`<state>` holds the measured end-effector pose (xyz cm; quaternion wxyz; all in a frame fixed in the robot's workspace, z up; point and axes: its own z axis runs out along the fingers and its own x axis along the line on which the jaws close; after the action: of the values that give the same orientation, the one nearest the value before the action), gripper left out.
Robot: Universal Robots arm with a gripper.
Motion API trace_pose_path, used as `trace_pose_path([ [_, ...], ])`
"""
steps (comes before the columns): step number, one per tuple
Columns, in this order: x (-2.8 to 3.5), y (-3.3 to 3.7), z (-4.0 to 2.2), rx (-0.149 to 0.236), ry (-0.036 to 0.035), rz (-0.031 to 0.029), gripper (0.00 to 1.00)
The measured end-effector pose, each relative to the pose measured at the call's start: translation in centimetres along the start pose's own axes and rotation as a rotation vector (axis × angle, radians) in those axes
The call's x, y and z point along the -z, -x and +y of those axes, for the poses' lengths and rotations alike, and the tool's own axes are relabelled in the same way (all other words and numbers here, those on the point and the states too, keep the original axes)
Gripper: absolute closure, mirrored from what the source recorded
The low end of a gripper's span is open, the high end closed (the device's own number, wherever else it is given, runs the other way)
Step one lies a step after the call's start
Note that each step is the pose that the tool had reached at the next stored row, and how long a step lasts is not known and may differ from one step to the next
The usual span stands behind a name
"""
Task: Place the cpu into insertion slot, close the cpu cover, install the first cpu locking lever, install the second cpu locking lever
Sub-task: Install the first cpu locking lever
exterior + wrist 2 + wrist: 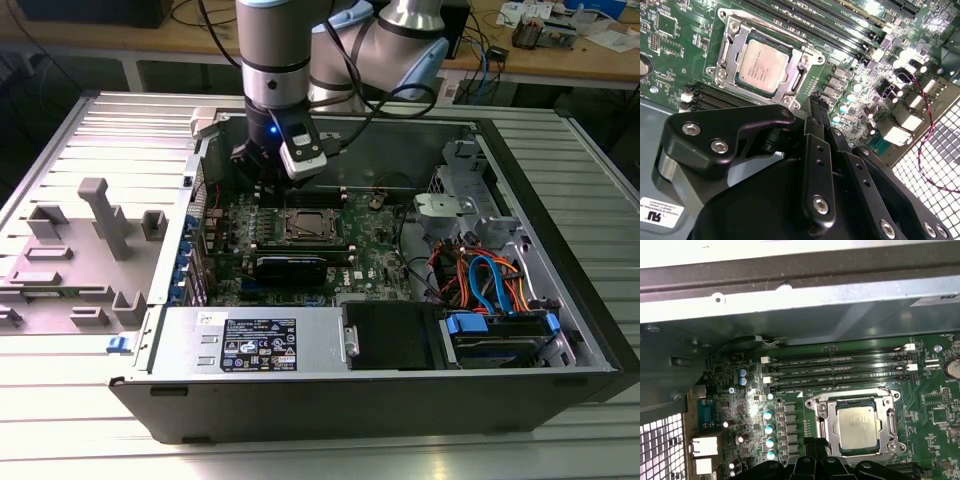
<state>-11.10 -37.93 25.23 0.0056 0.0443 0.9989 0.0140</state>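
Cpu [762,65] lies flat in the insertion slot [812,402], silver top up, near the middle of the green motherboard [680,45]. The cpu cover [733,56] lies down around it, framing the chip through its square cut-out. Whether the locking levers are latched cannot be told.

The gripper [817,102] hangs just beside 1 corner of the slot, above the board and apart from the cover. Its fingers [815,150] are closed together with nothing between them. In the exterior view the arm [275,60] comes straight down into the open computer case [400,400], wrist upright, at the far corner on the exterior view's left.

4 memory slots [840,365] run between the insertion slot and the case wall, which stands close behind the arm. On the slot's other side lies a long black card [290,265]. Cables and drive bays fill the case toward the exterior view's right. The case rests on a slatted metal table [100,440], with grey fixtures [105,215] near the table's edge on the exterior view's left.
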Motion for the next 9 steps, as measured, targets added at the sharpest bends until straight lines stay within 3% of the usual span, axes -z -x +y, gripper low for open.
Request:
trace_pose_path([
  [9,-0.04,-0.42,0.69,0.056,0.0005,0.0016,0.89],
])
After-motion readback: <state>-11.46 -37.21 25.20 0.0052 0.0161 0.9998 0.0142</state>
